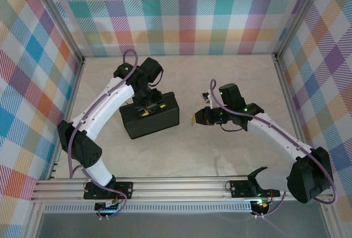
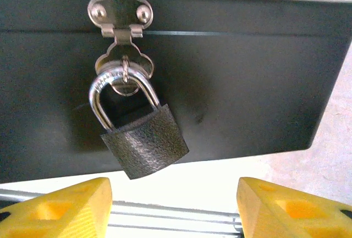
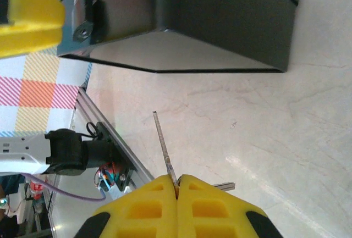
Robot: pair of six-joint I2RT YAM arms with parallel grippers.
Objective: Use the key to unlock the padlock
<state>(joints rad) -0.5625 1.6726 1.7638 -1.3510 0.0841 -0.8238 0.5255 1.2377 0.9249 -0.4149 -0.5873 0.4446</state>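
The padlock (image 2: 146,144) has a rough, matt dark body and a glossy metal shackle (image 2: 97,101), while the box (image 2: 247,84) looks smooth and matt.

one padlock (image 2: 144,142), one box (image 2: 253,78), two keys (image 3: 163,142)

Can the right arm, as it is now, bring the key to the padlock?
Probably yes. Bare table lies between the right gripper, holding the key, and the box, and the padlock turns its keyhole toward it. The open left gripper hovers close to the padlock, so room looks tight.
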